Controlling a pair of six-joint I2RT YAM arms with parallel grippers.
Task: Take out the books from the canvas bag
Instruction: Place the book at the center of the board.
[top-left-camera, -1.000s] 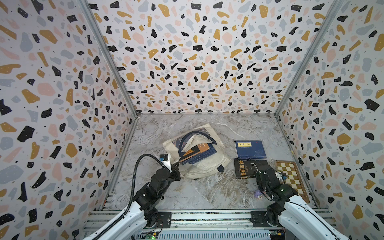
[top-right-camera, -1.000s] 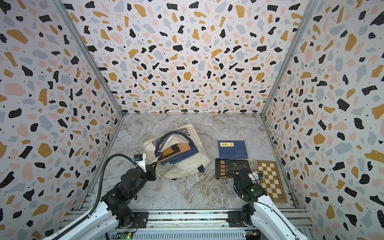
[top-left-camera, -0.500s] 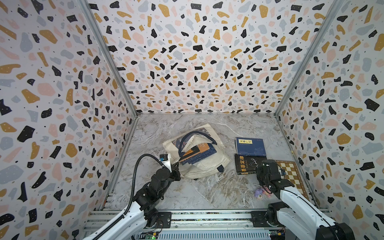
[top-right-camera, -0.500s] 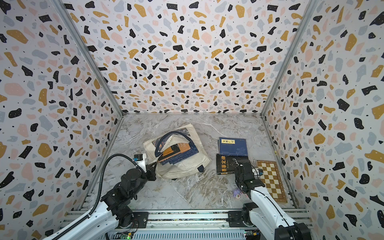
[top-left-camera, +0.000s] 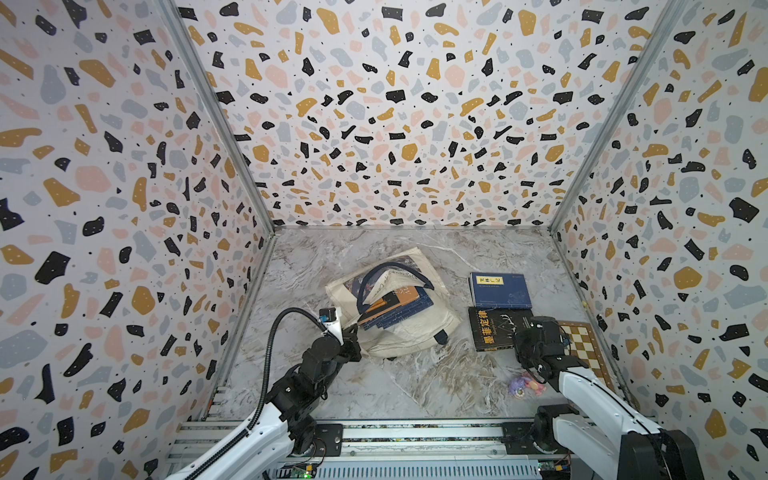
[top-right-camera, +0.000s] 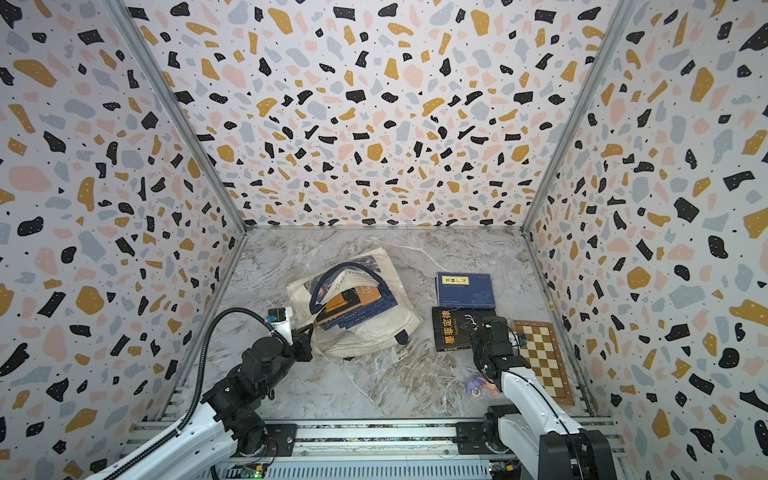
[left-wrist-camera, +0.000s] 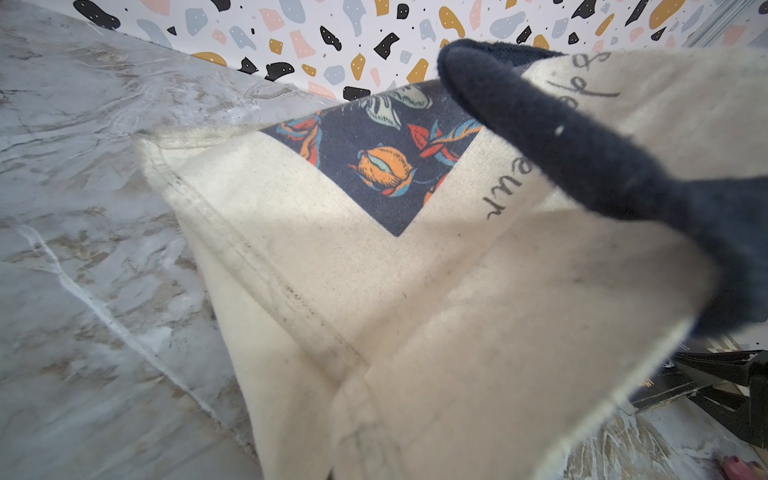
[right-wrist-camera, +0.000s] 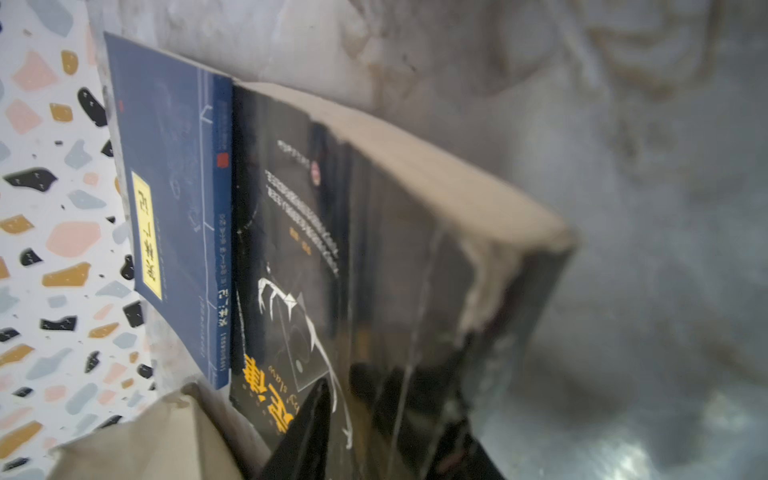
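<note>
The cream canvas bag (top-left-camera: 411, 332) (top-right-camera: 365, 338) lies flat mid-table, mouth toward me, with several books (top-left-camera: 395, 309) (top-right-camera: 353, 309) showing in it under a navy handle (left-wrist-camera: 561, 137). My left gripper (top-left-camera: 352, 334) (top-right-camera: 306, 334) is shut on the bag's near corner; canvas (left-wrist-camera: 374, 311) hides its fingers. To the bag's right lie a navy book (top-left-camera: 498, 290) (right-wrist-camera: 174, 187) and, nearer, a black book (top-left-camera: 494, 328) (top-right-camera: 455, 328) (right-wrist-camera: 374, 249). My right gripper (top-left-camera: 524, 332) (right-wrist-camera: 386, 449) stands open astride the black book's near edge, one finger (right-wrist-camera: 307, 432) over the cover.
A brown-and-cream checkered board (top-left-camera: 584, 349) (top-right-camera: 540, 357) lies against the right wall beside my right arm. A small pink-and-purple toy (top-left-camera: 525, 384) (top-right-camera: 478, 384) sits near the front edge. Patterned walls enclose three sides; a rail runs along the front.
My right gripper carried the black book farther back, up to the navy book, and its jaws have now parted. The left arm and the bag have not moved.
</note>
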